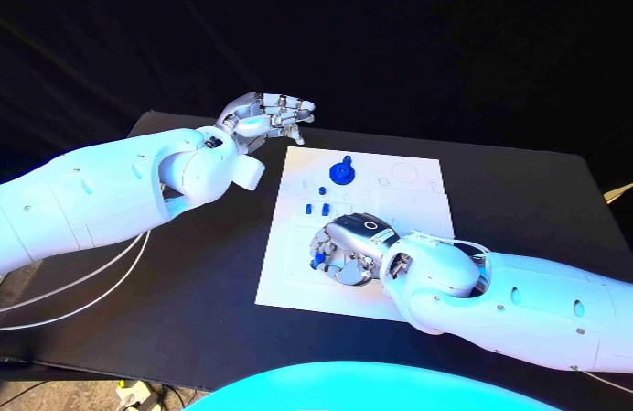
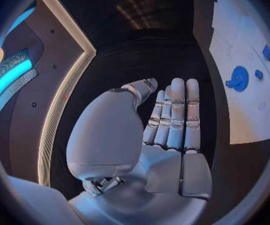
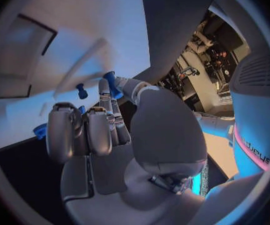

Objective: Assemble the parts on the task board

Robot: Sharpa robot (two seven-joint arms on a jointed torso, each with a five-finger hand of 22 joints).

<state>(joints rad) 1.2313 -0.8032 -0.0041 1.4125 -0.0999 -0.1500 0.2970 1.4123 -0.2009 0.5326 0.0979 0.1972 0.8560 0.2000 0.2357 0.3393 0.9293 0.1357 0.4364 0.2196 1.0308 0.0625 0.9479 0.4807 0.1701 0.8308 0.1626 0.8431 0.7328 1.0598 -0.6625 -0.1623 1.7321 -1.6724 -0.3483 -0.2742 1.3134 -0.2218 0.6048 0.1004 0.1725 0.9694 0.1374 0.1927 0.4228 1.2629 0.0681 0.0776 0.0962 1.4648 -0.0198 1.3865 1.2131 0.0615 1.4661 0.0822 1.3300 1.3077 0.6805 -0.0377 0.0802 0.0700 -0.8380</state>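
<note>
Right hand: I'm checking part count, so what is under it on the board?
Under the right hand, a small blue part shows at its fingers on the task board. Anything beneath the palm is covered.

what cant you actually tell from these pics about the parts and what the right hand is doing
- Head view: the right hand covers the near part of the task board; what lies under it is hidden.
- Right wrist view: a blue peg sits at the fingers; whether it is pinched or only touched is unclear.
- Head view: the small blue parts are too small to tell their shape.
- Left wrist view: the edge cuts off the board beyond the blue gear.
</note>
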